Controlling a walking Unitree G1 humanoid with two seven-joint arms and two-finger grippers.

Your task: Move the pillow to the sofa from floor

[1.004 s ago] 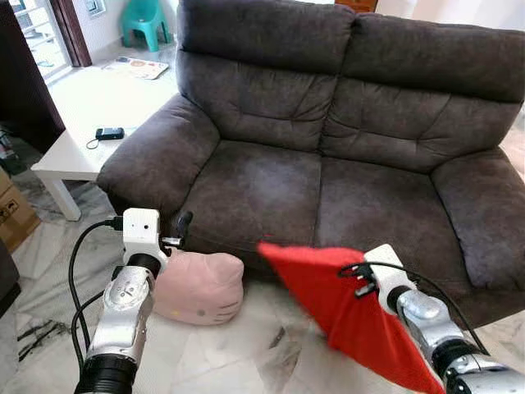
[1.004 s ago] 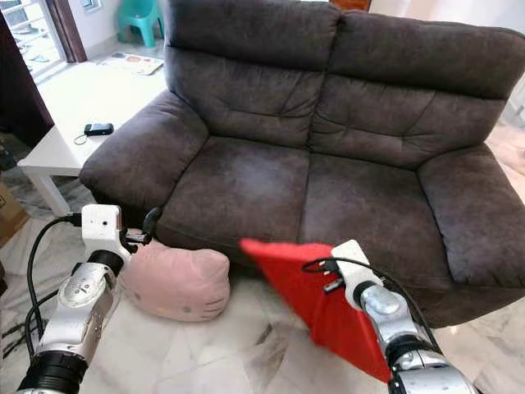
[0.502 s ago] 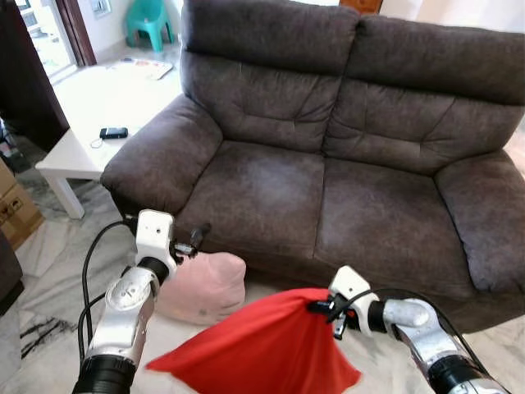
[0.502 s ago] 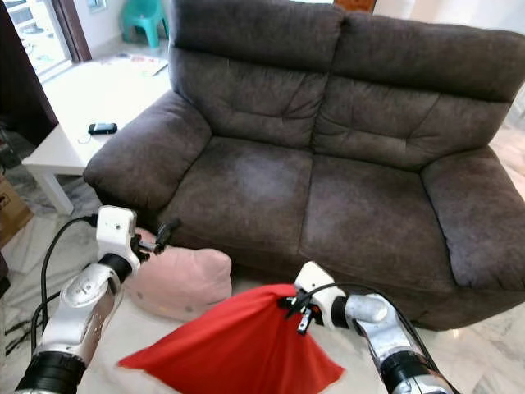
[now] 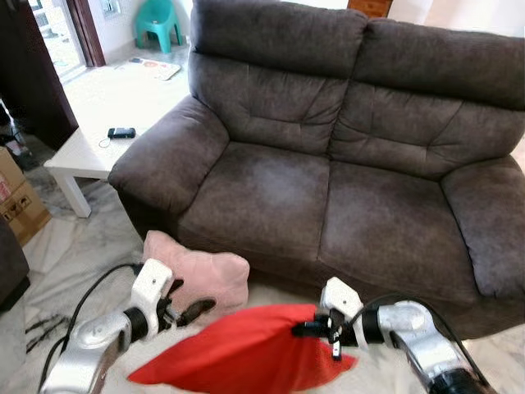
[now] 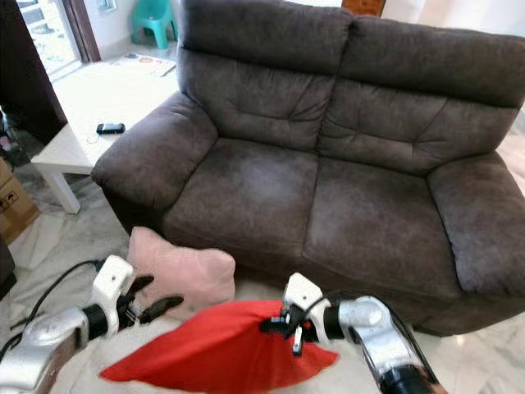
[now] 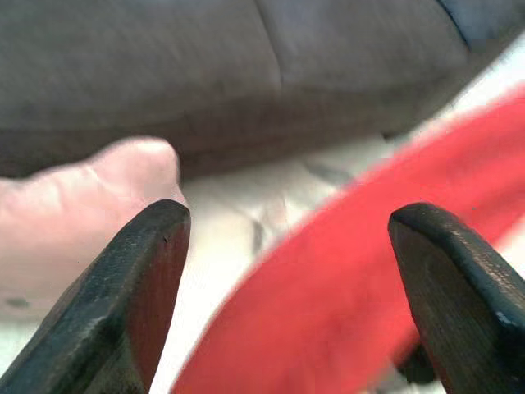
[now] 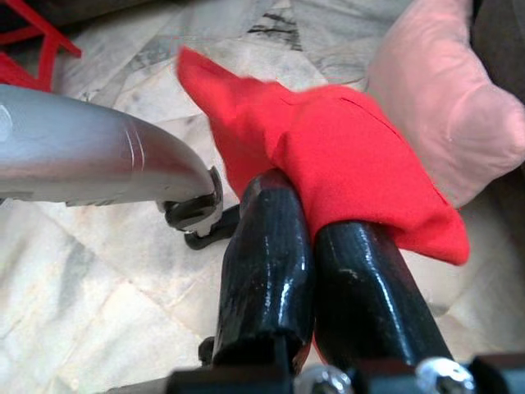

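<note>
A red cloth (image 5: 238, 353) hangs low and nearly flat above the floor in front of the dark brown sofa (image 5: 328, 189). My right gripper (image 5: 305, 328) is shut on the cloth's right corner; the right wrist view shows red cloth (image 8: 344, 156) pinched between its fingers (image 8: 271, 238). My left gripper (image 5: 193, 310) is open just beside the cloth's left part, and the red cloth (image 7: 344, 312) lies beyond its fingers (image 7: 139, 287) without being gripped. A pink pillow (image 5: 201, 275) rests on the floor against the sofa's front.
A white low table (image 5: 82, 152) with a black phone (image 5: 121, 132) stands left of the sofa. A cardboard box (image 5: 20, 205) sits at the far left. A teal chair (image 5: 160, 20) is far behind. The floor is pale marble tile (image 5: 66, 254).
The red cloth swung from hanging upright at the right to lying flat and low in the middle. My left arm dropped and reached toward the cloth's left part. The camera shifted slightly.
</note>
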